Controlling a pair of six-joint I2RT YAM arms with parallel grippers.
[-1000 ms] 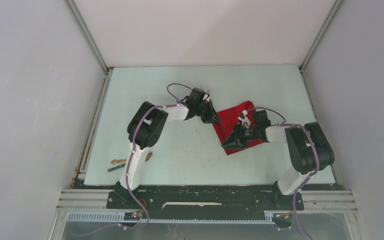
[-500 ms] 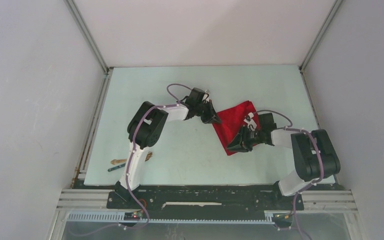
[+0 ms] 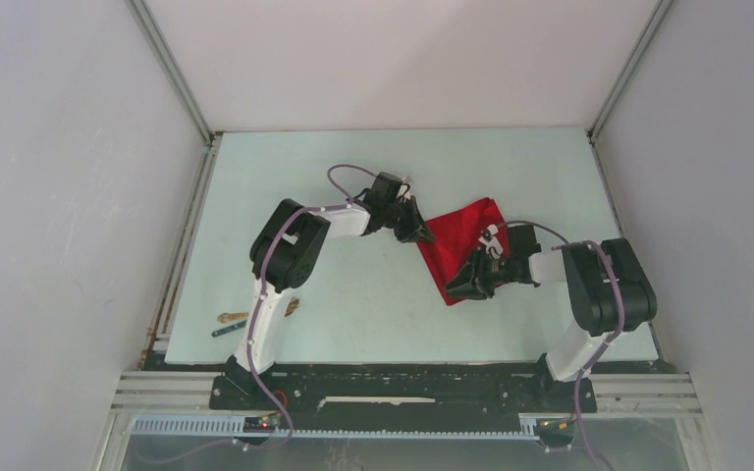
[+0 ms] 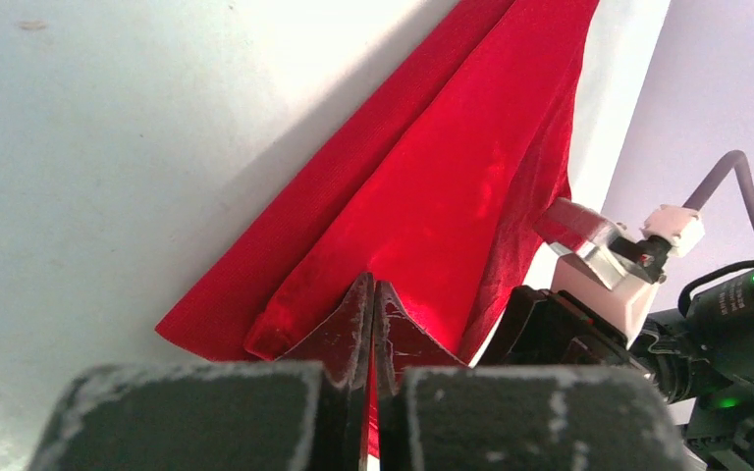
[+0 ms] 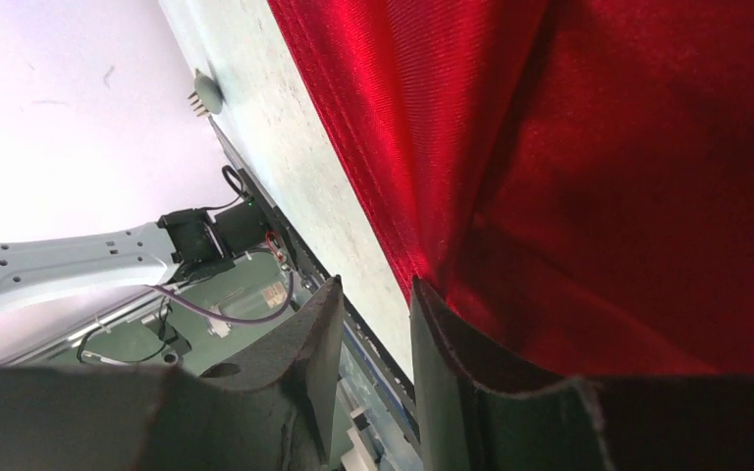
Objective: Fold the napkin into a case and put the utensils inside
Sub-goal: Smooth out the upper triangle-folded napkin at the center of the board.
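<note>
While the red napkin (image 3: pixel 455 234) lies partly folded on the pale counter (image 3: pixel 373 314), a little right of centre, the 2 arms meet it from opposite sides. The left jaws are closed tight, with the fingertips (image 4: pixel 346 324) pressed together and no gap between them. Their point rests at the napkin's left corner, where 1 folded layer lies over another (whether any cloth is nipped between them cannot be told). From the left wrist the napkin (image 4: pixel 452 177) runs away as a long red wedge with a crease down its length.

The right jaws stand partly open at the napkin's near corner, and nothing is held in the gap. Seen from the right wrist, the cloth (image 5: pixel 648 147) touches the tip of 1 finger (image 5: pixel 471 353) and spreads beyond it. The other finger (image 5: pixel 299 339) is clear of it, over bare counter.

A wooden fork (image 3: pixel 228 317) and a teal stick utensil (image 3: pixel 228 331) lie just beside each other near the counter's front-left corner, by the left arm's base and well apart from the napkin.
</note>
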